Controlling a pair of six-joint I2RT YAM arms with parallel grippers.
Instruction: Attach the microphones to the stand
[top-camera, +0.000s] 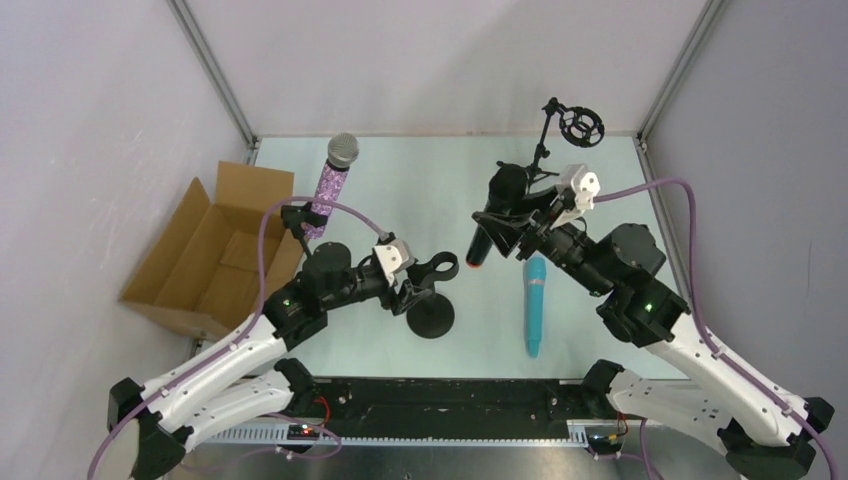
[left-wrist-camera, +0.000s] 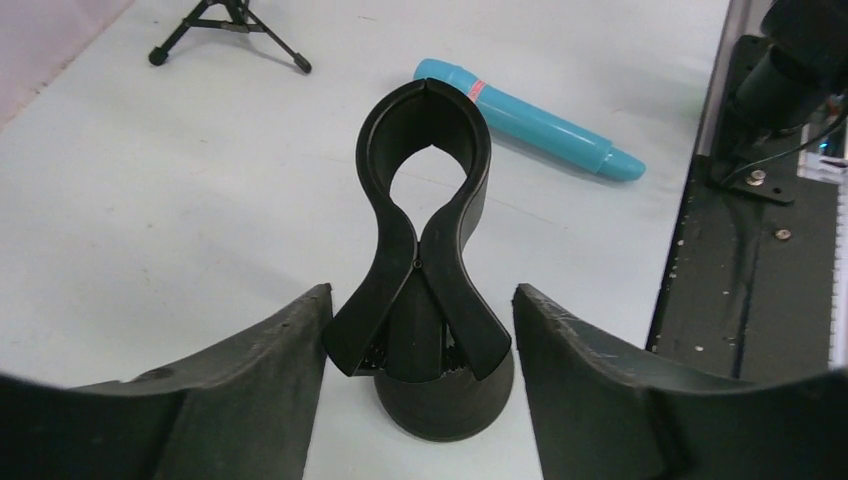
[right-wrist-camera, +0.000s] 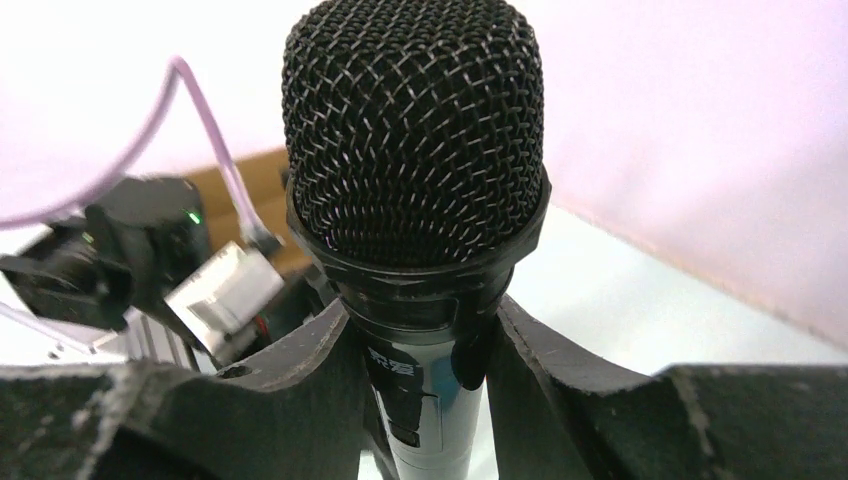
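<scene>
Top external view puts the clip stand (top-camera: 432, 302) near the middle of the desk (top-camera: 420, 180), and everything else is placed from it. The left end effector (left-wrist-camera: 420, 295) is released. In the left wrist view its fingers (left-wrist-camera: 265, 380) stand apart on either side of the clip's two squeeze levers (left-wrist-camera: 375, 310), close to them, though whether either pad touches yet is hard to say. The right end effector (right-wrist-camera: 420, 330), behind and to the right of the clip stand, is clenched on the black microphone (top-camera: 483, 240). It grips the barrel just below the mesh head (right-wrist-camera: 415, 130), and the orange-red end points down toward the clip stand. The light blue microphone (top-camera: 535, 305) lies flat on the desk just right of the clip stand. The purple glitter microphone (top-camera: 333, 185) stands tilted well behind and left of it, seemingly already in a clip.

By the look of them, all three are stiff, fairly light tubes with smooth barrels that could slip or twist in a pinch. The mesh is the part most likely to dent, so the mid-barrel is the place to hold. The clip looks sprung and should need its levers squeezed before a barrel goes in.

The black microphone's lower barrel is cut off in the right wrist view. The purple one's stand is mostly hidden behind the left arm, so I cannot tell how well it is seated.
</scene>
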